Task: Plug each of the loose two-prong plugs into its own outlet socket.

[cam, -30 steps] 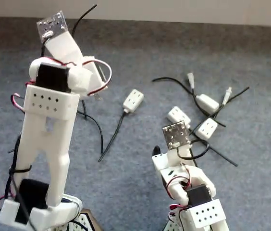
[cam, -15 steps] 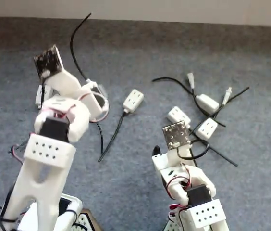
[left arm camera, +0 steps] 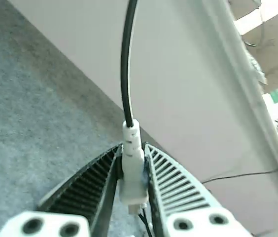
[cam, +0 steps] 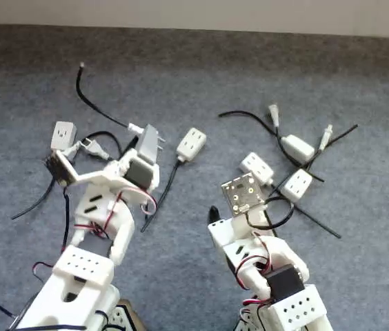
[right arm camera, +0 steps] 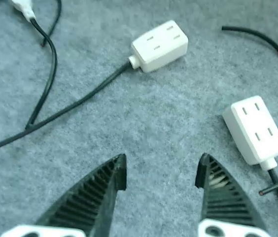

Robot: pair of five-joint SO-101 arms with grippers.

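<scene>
My left gripper (left arm camera: 132, 154) is shut on a white two-prong plug (left arm camera: 131, 170) whose black cord (left arm camera: 127, 59) runs up and away. In the high view this gripper (cam: 145, 143) sits well above the carpet, between a white socket (cam: 62, 133) and another white socket (cam: 192, 143). My right gripper (right arm camera: 161, 165) is open with nothing between its fingers. It hovers over bare carpet, short of the socket with the cord (right arm camera: 159, 45) and a second socket (right arm camera: 254, 129).
A loose plug (cam: 92, 146) lies beside the far-left socket. More sockets (cam: 256, 165) (cam: 296, 183) and tangled black cords with plugs (cam: 274, 110) (cam: 327, 131) lie at the right. A pale wall (cam: 194, 12) borders the far carpet edge.
The left gripper has turned, still well above the carpet, carrying the plug and its cord. The right arm's wrist has shifted slightly left.
</scene>
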